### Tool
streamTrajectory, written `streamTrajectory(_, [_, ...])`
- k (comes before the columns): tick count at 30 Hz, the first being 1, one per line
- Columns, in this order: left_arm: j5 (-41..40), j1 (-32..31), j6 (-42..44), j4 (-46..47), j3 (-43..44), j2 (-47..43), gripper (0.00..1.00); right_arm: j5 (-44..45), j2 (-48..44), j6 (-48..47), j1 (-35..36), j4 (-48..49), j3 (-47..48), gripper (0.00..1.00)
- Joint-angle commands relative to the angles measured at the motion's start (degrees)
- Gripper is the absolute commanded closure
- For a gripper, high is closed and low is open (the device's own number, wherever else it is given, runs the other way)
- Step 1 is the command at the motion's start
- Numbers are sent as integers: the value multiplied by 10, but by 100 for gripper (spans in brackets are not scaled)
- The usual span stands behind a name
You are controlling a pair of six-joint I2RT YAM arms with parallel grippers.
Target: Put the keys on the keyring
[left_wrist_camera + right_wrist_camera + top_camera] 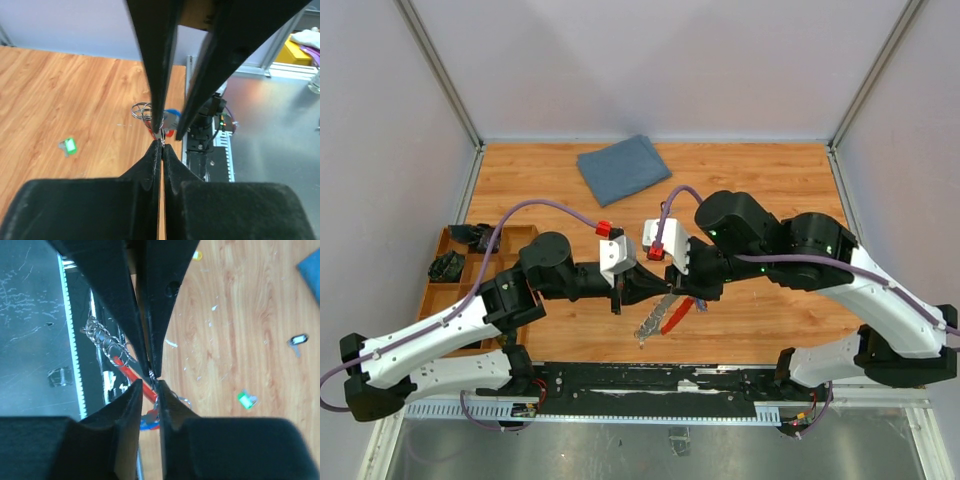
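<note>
Left gripper (161, 143) fills the wrist view, jaws pressed fully together, a sliver of silver wire at their tips. Pinched or merely touching, I cannot tell. Meeting it nose to nose is the right gripper (149, 390), jaws a crack apart astride the red curved carabiner keyring (121, 364) and its silvery chain, held up off the wooden worktop (550, 190). Whether that grip bites is unclear. Just beside the loop sits a tiny silver key with a blue plastic head (172, 114). These look light and slick, and the chain limp, so I'd hold the stiff red loop and take the key by its head.
</note>
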Motion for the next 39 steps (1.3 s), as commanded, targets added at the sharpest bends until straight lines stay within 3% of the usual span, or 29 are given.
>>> streamTrajectory(1, [-32, -4, -15, 33, 3, -29, 99, 32, -62, -15, -8, 87, -40, 73])
streamTrajectory(5, [-39, -4, -50, 78, -18, -55, 99, 42, -169, -31, -8, 245, -157, 68])
streamTrajectory(11, [-53, -4, -118, 179, -68, -99, 99, 2, -360, -41, -7, 639, -454, 73])
streamTrajectory(15, [-54, -4, -152, 229, -83, -114, 99, -36, -395, -33, -7, 780, -528, 75])
streamTrajectory(22, [-55, -3, -164, 256, -84, -109, 99, -92, -373, -22, -7, 809, -524, 76])
streamTrajectory(39, [-39, -3, -158, 254, -76, -104, 99, -92, -348, -7, -7, 761, -514, 75])
